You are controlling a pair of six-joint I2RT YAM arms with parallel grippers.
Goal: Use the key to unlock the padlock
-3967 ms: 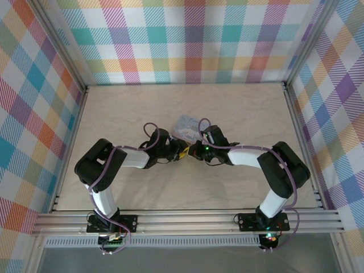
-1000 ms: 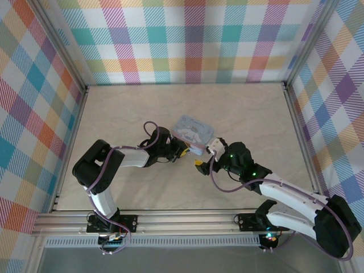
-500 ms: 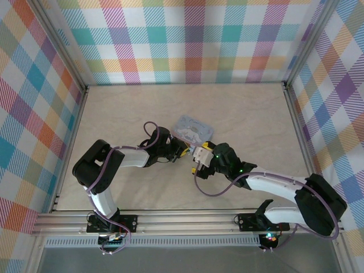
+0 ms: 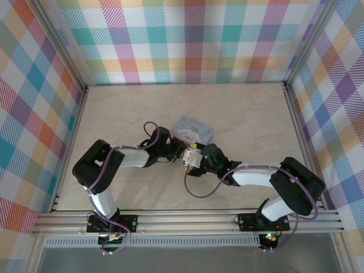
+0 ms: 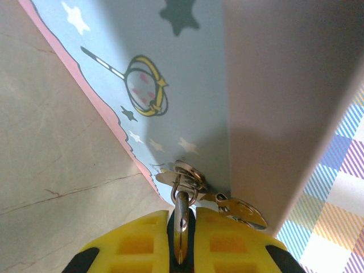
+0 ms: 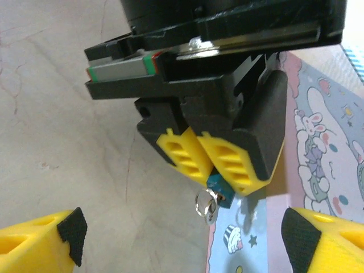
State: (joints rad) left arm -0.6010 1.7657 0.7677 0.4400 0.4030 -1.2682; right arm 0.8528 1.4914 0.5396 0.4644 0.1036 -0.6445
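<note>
While the left pincer [image 6: 210, 166] is pinching the padlock [image 6: 219, 189] beside the tin [image 6: 321, 153], the right pincer [image 6: 182, 240] is hovering spread before it; grasping the dangling key [image 5: 240, 208] is looking like the next demand.

Beige marble-look tabletop [image 4: 244, 111]. Pale blue rectangular cartoon tin [image 4: 193, 128] lies flat near centre, skewed to the table edges.
</note>
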